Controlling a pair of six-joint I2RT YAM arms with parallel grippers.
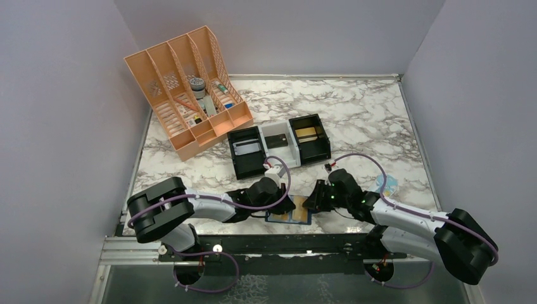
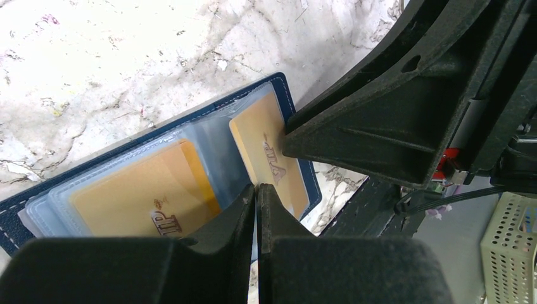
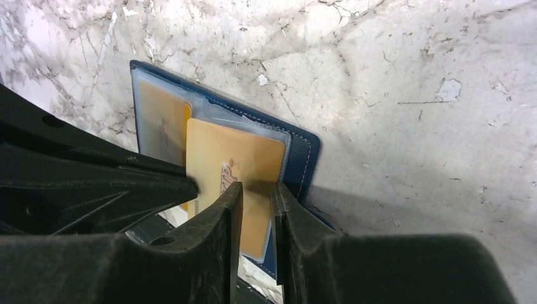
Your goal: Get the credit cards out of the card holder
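Cards look thin, stiff, slick: best pinched by a protruding short edge. They sit in the open wallet; left gripper clenched over its middle, right gripper slightly parted above 1 card.

Top external: high up at the near side, looking down on the whole table, far off. 2 wrist cams: very close, angled down. All 3 share the card holder; wrist cams face it from opposite sides.
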